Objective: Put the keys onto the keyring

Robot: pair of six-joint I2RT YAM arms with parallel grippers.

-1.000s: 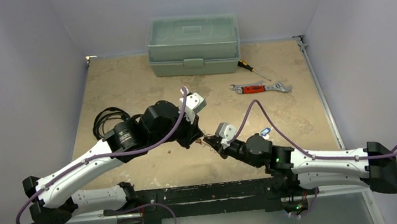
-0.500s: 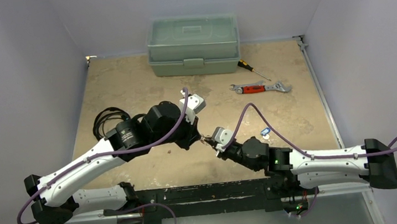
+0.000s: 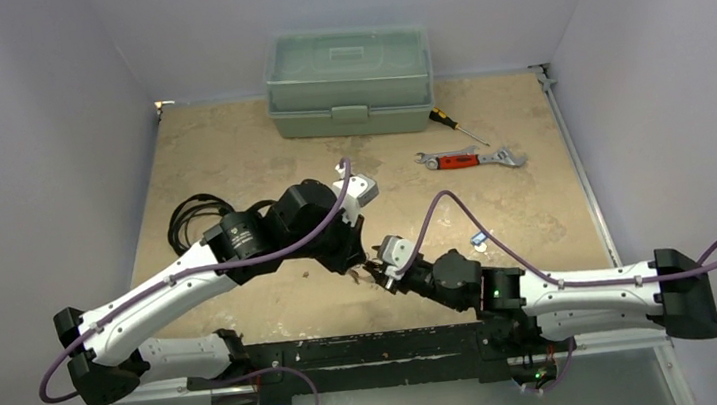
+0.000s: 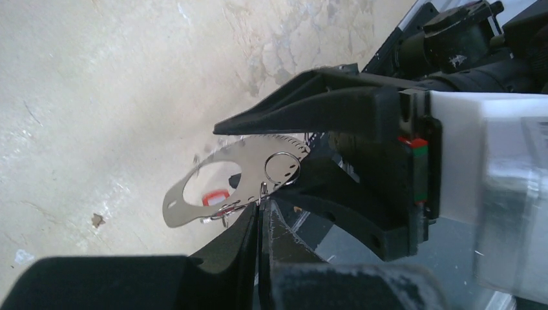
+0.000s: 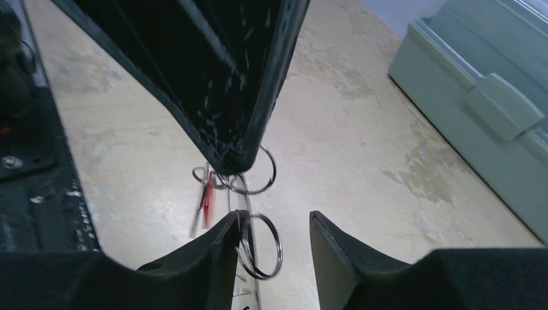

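I see the left gripper [image 4: 260,219] shut tight on the keyring [image 4: 255,161], a flat silver metal plate with an oval hole carrying small silver wire split rings, held above the mottled beige table [image 3: 228,146] near its front edge. A small key with a red plastic tag [image 5: 208,190] hangs among those rings. My right gripper [image 5: 273,221] sits tip to tip with the left, its jaws parted; one ring hangs in the gap, against one finger. The small key with a blue plastic tag [image 3: 479,240] lies flat on the table, apart from both grippers, beside the right arm.
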